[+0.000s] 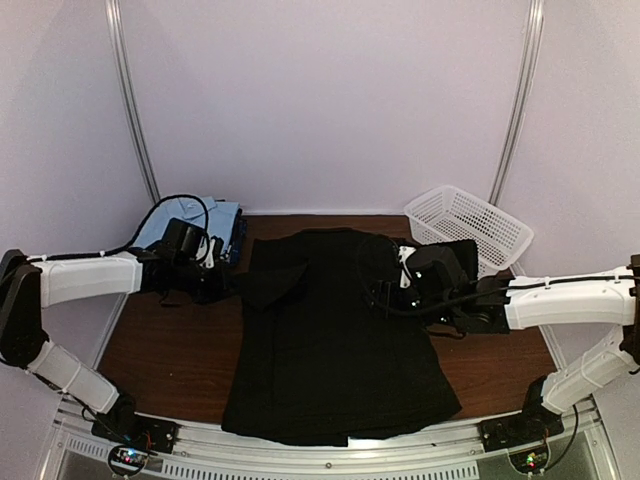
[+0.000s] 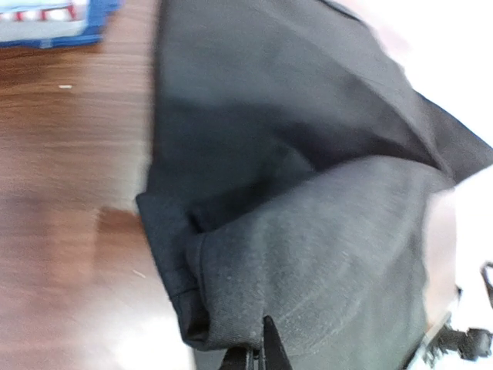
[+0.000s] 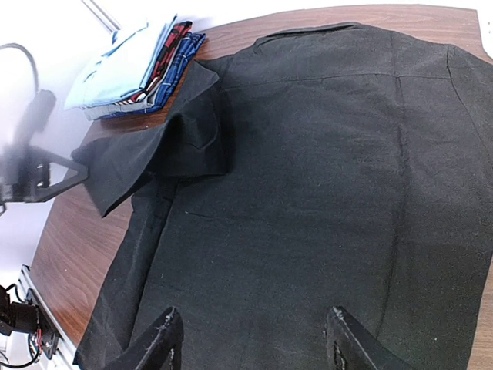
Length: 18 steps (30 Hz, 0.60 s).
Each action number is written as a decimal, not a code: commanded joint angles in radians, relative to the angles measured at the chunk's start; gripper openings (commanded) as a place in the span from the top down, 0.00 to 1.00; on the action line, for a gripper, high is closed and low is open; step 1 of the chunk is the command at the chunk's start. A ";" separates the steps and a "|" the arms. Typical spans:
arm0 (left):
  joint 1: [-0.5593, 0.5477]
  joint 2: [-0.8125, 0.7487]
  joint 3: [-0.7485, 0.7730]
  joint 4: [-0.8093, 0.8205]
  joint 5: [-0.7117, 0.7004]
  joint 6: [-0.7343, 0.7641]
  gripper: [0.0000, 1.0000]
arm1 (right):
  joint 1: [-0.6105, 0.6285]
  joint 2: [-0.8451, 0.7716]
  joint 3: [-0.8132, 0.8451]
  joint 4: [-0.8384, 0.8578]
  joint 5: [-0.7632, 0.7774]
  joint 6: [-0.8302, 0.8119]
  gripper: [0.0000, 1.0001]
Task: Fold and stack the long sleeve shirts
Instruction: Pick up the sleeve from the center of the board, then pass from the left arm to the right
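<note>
Folded shirts (image 1: 215,222) are sitting stacked at upper left; the black shirt (image 1: 330,340) is lying barely folded, left gripper (image 2: 258,351) pinching its sleeve (image 3: 154,158), right gripper (image 3: 254,339) hovering open above.

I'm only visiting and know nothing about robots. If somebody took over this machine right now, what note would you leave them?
Left gripper: shut, pinching the left sleeve of the black shirt.
Right gripper: open, over the shirt's right side, holding nothing.
The black shirt lies spread out in the middle of the table, not yet folded.
Folded shirts: stacked at the far left corner, a light blue one on top.
Done: that stack.
Left: probably fold the sleeves in, fold the body, set it on the stack.
</note>
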 commanded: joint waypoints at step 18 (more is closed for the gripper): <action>-0.308 0.206 0.135 0.380 0.261 -0.337 0.95 | 0.024 0.014 0.014 0.018 0.015 -0.012 0.35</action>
